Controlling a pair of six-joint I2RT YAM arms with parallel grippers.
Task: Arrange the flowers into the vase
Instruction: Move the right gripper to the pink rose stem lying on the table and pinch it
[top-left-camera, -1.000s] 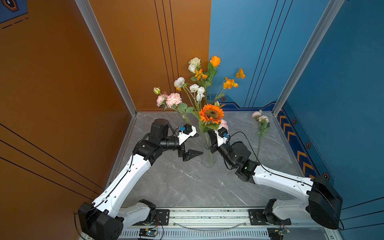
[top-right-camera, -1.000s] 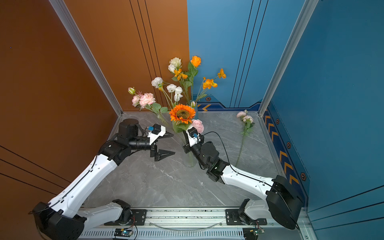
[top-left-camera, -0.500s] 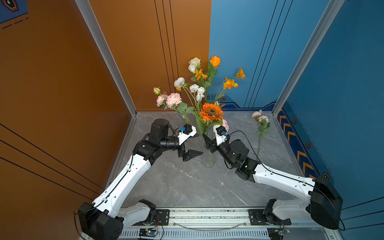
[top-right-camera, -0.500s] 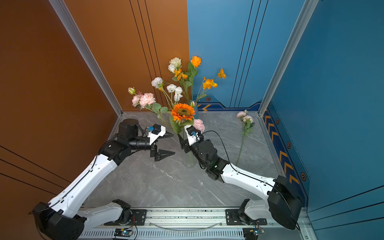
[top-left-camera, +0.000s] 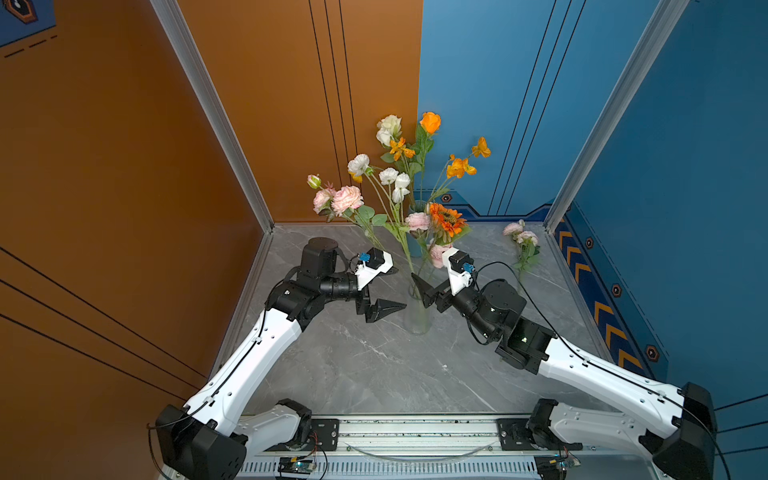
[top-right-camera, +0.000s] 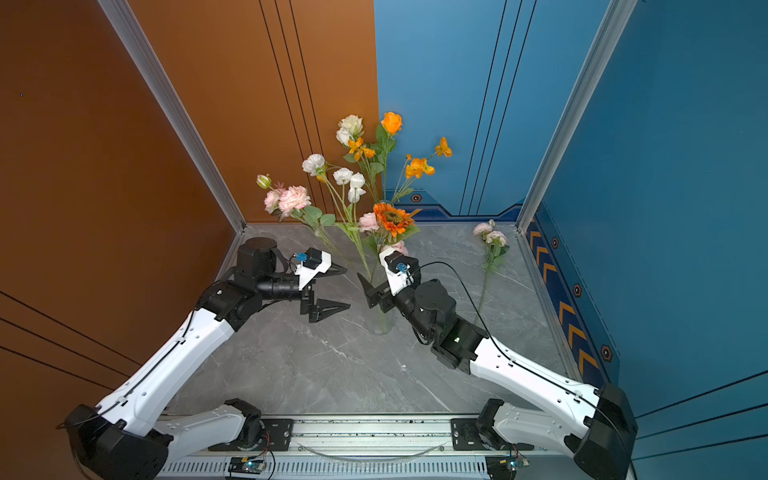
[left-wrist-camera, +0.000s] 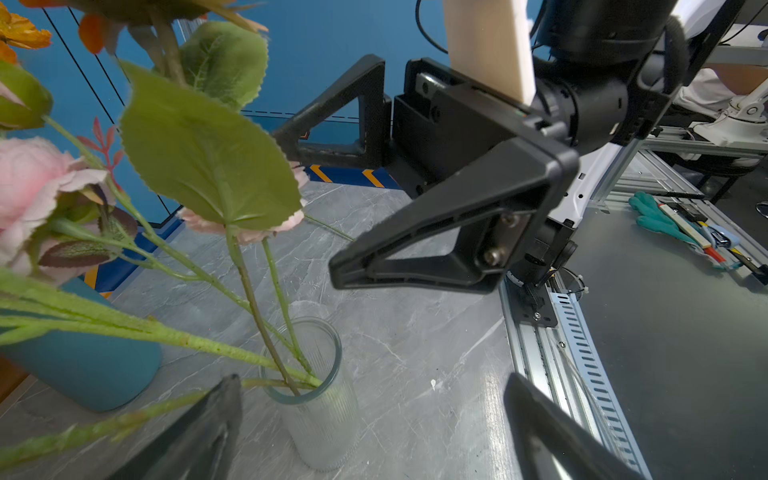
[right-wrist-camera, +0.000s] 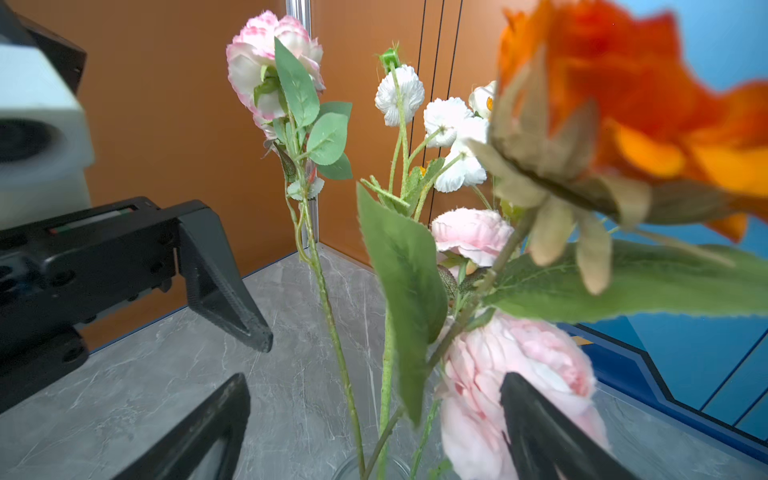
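Note:
A clear ribbed glass vase (top-left-camera: 417, 318) (top-right-camera: 382, 322) (left-wrist-camera: 322, 419) stands mid-table and holds several flowers: an orange sunflower (top-left-camera: 446, 218) (right-wrist-camera: 623, 104), pink blossoms (top-left-camera: 345, 198) (right-wrist-camera: 515, 365) and white ones (top-left-camera: 390, 176). My right gripper (top-left-camera: 424, 276) (right-wrist-camera: 374, 390) is open just above the vase mouth, with the green stems (right-wrist-camera: 386, 353) loose between its fingers. Left of the vase my left gripper (top-left-camera: 392, 289) (left-wrist-camera: 372, 384) is wide open and empty. One more pink flower (top-left-camera: 521, 243) (top-right-camera: 491, 245) lies on the table at the far right.
A teal vase (top-left-camera: 413, 247) (left-wrist-camera: 83, 374) with tall orange and white flowers (top-left-camera: 430, 122) stands right behind the glass vase, near the middle of the back edge. Orange and blue walls close in the grey marble table (top-left-camera: 374, 365). The arms' rail (top-left-camera: 415, 428) runs along the front edge.
My right gripper has opened and let go of the sunflower stem, which now stands in the vase and leans a little to the right. The left arm has not moved.

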